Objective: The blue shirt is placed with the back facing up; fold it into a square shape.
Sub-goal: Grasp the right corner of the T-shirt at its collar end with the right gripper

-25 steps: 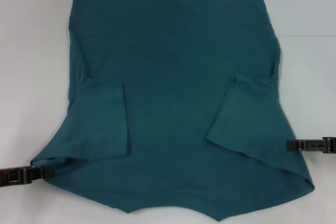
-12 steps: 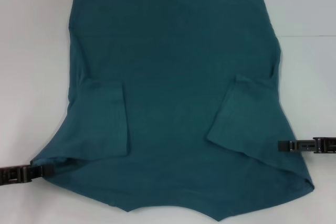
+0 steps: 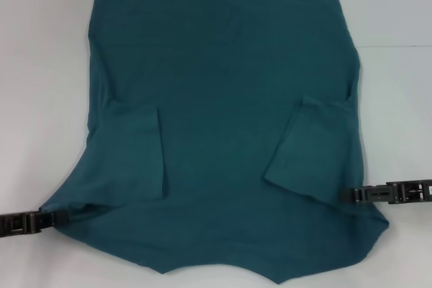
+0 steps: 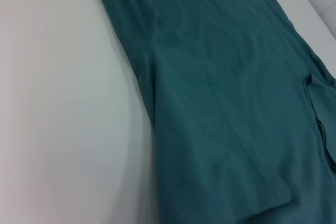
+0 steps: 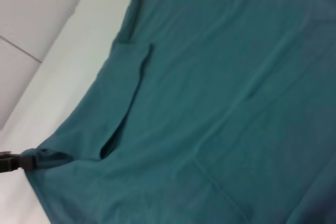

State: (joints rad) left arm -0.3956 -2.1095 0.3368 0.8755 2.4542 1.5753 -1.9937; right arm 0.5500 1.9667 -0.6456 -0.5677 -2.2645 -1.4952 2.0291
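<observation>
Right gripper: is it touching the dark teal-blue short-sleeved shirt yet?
Touching. In the head view the right gripper overlaps the edge of the dark teal-blue short-sleeved shirt, with the fabric bunched there.

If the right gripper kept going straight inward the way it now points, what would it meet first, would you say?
The right gripper points inward along the table and already reaches the blue shirt at its side edge. Going on, it would likely first meet the folded-in sleeve, though its height above the cloth is unclear.

Just a plain white desk (image 3: 40, 99) here, with a thin seam line (image 3: 398, 46) running across its far right side.
</observation>
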